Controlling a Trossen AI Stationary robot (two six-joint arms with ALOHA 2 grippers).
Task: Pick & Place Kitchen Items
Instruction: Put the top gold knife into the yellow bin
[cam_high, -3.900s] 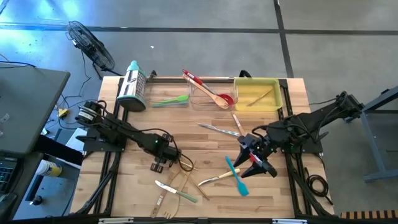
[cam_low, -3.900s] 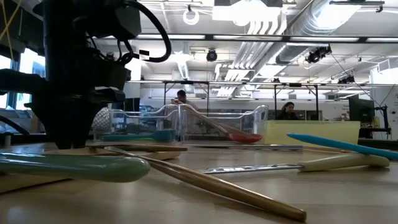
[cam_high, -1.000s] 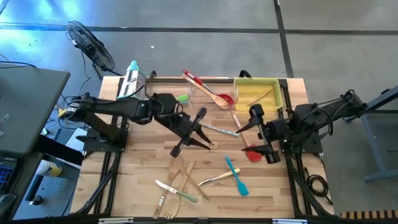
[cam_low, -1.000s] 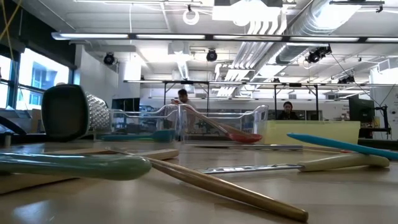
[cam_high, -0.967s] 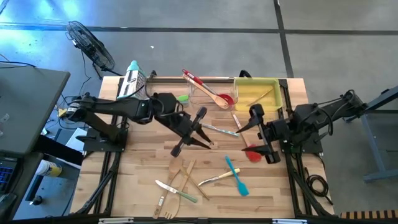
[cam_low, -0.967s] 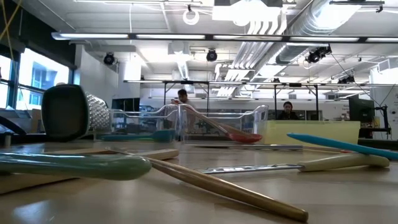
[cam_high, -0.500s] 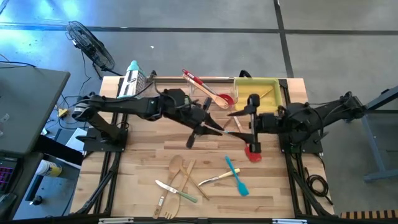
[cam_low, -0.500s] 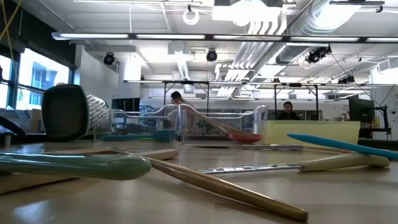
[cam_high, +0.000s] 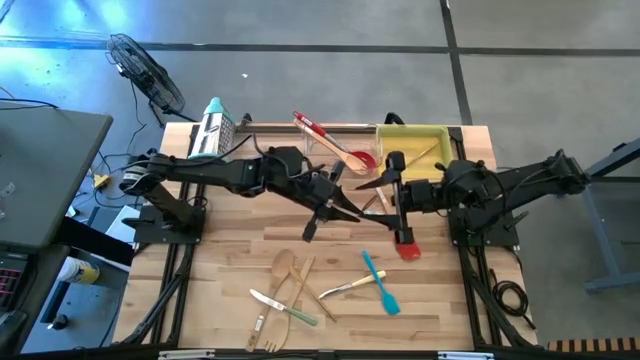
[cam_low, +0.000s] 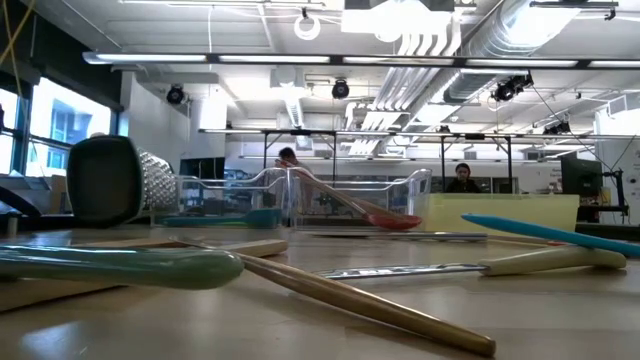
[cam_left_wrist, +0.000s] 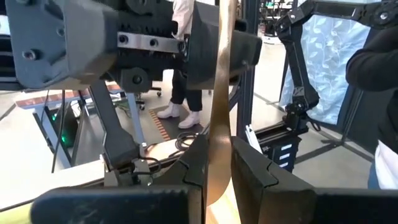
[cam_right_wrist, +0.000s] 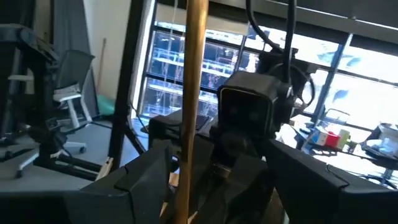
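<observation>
Over at 10 o'clock the steel grater lies on its side by the table corner, well away from the action. The left arm reaches in from 9 o'clock towards the centre, and the left gripper has its jaws clamped on a wooden utensil, holding it up off the table.

Beneath that, at 6 to 7 o'clock, a loose cluster of wooden spoons and forks lies crossed together, with a small knife just beside it towards the near edge. At 12 o'clock sits the clear tray, with a red spoon leaning in it.

Dead centre, the two grippers meet nose to nose. The right gripper comes in from 3 o'clock with its jaws spread wide, and the wooden handle stands between them, unclamped.

Below them, a blue spatula lies at 5 o'clock, touching a pale-handled knife. A red spatula lies under the right gripper. The yellow tray sits at 1 o'clock, right behind the right wrist.

For open room, there is bare wood at 8 o'clock beside the left edge and more at the 4 o'clock corner. The far edge is crowded by both trays.
</observation>
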